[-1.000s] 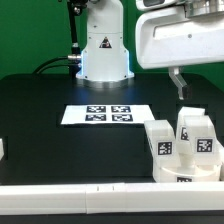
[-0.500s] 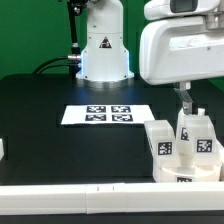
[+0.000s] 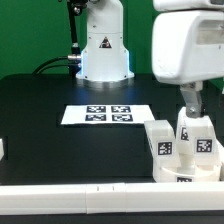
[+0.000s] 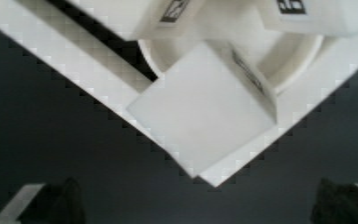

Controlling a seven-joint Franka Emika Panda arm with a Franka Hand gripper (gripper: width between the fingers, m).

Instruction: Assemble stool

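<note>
While the gripper (image 3: 190, 100) hung with fingers apart, chunky white tagged legs (image 3: 160, 143) clustered at the exterior view's lower right. The round seat (image 4: 286, 62) showed blurred beneath them.

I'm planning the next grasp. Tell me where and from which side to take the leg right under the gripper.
Grip the leg near its top end, coming straight down. It seems to stand upright in a tight cluster with another leg close on the exterior view's left, so a side approach looks blocked. The gripper already hangs above it; the wrist view shows its fingers spread wide enough to straddle the top.
</note>
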